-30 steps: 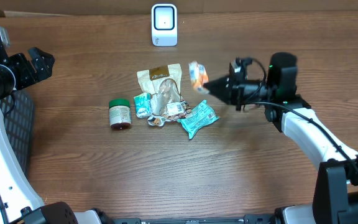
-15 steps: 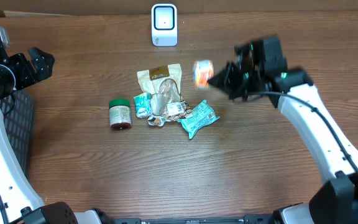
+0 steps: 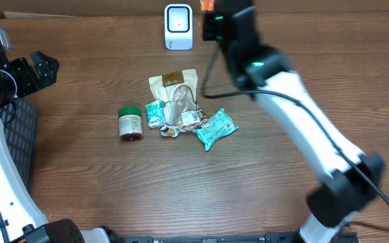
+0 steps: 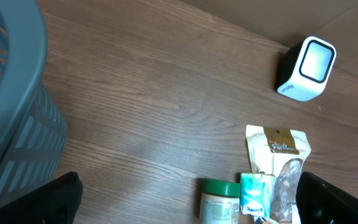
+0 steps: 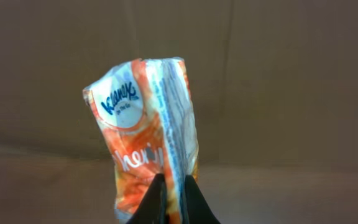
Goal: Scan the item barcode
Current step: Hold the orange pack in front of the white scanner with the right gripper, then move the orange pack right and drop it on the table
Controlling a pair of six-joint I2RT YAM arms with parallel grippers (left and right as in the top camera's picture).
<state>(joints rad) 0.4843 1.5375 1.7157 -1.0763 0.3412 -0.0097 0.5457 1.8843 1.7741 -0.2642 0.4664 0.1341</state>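
An orange Kleenex tissue pack (image 5: 148, 130) is pinched at its lower edge by my right gripper (image 5: 173, 186), which is shut on it. In the overhead view the pack (image 3: 208, 5) shows only as an orange scrap at the back edge. It sits just right of the white scanner (image 3: 178, 27), with the right gripper (image 3: 215, 15) in front of it. No barcode shows on the side I see. My left gripper (image 3: 26, 73) hangs open at the far left, its fingers (image 4: 36, 199) wide apart with nothing held. The scanner (image 4: 306, 68) also appears in the left wrist view.
A pile lies mid-table: a beige pouch (image 3: 173, 84), a green-lidded jar (image 3: 130, 123), a small teal packet (image 3: 155, 113) and a larger teal packet (image 3: 215, 128). A dark basket (image 3: 19, 135) stands at the left edge, under the left arm.
The right arm has swung the tissue pack from right of the pile up and leftward to the back edge beside the scanner. The left arm has not moved.
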